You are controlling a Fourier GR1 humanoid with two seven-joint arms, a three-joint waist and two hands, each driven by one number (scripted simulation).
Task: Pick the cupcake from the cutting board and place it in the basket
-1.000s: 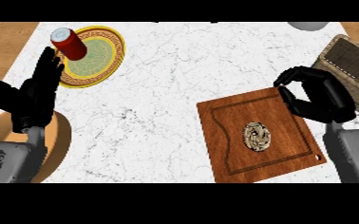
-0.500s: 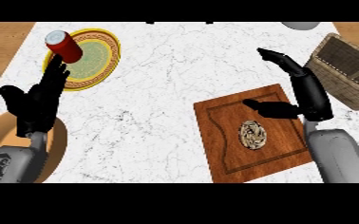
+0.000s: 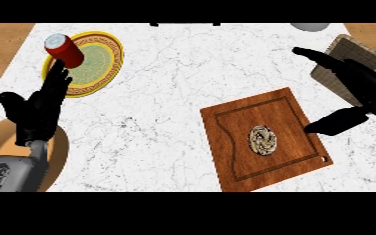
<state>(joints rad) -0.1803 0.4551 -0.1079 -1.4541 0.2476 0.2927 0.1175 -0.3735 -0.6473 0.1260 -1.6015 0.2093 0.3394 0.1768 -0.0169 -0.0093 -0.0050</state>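
The cupcake [image 3: 263,140] sits on my wooden cutting board [image 3: 242,172], near the board's middle, untouched. My right hand [image 3: 351,74] hangs above the counter's right edge with fingers spread wide and thumb held apart just off the board's right side, gripping nothing. The basket [image 3: 332,72] lies partly hidden under that hand. My left hand [image 3: 37,110] rests open at the left, fingers straight, near a yellow plate [image 3: 99,62] carrying 1 red can [image 3: 63,50].
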